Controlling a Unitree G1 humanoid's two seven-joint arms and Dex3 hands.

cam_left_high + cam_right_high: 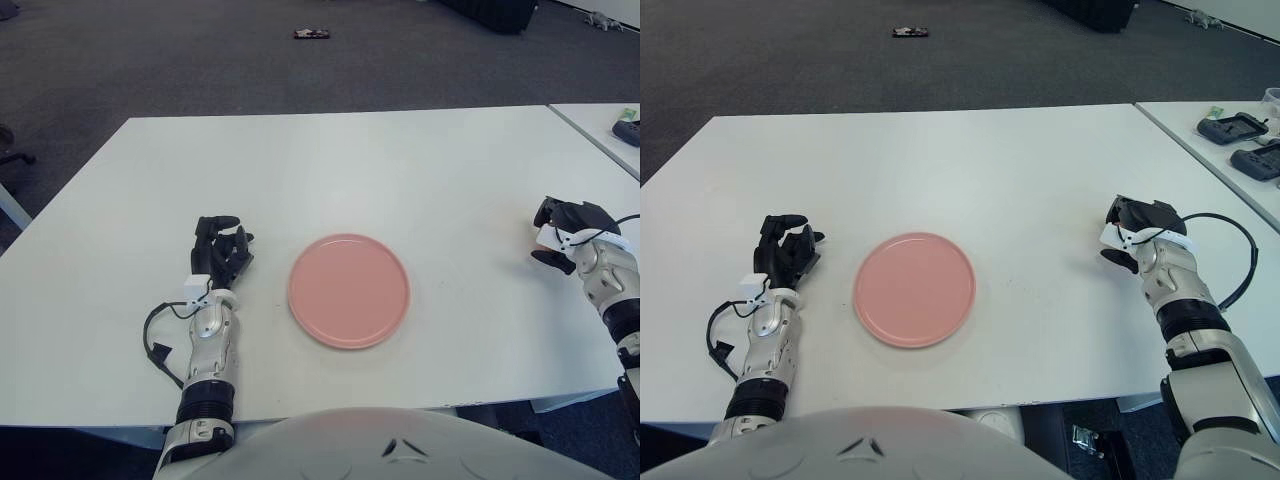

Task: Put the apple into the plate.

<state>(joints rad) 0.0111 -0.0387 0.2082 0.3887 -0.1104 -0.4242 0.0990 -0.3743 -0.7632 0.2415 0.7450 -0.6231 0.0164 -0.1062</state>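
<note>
One right robot hand (pixel 1132 232) curled at table (pixel 400 160) edge, apple unseen, grip uncertain; left robot hand (pixel 220 250) idle, relaxed beside empty plate (pixel 349 290).

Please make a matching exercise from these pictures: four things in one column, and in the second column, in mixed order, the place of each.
Things:
1. plate
2. left hand
3. right hand
4. small dark object

Places:
A. on the carpet beyond the table's far edge
B. near the right edge of the white table
C. in the middle of the table's near half
D. just left of the plate, palm facing it

Pairs: 1-C, 2-D, 3-B, 4-A
</note>
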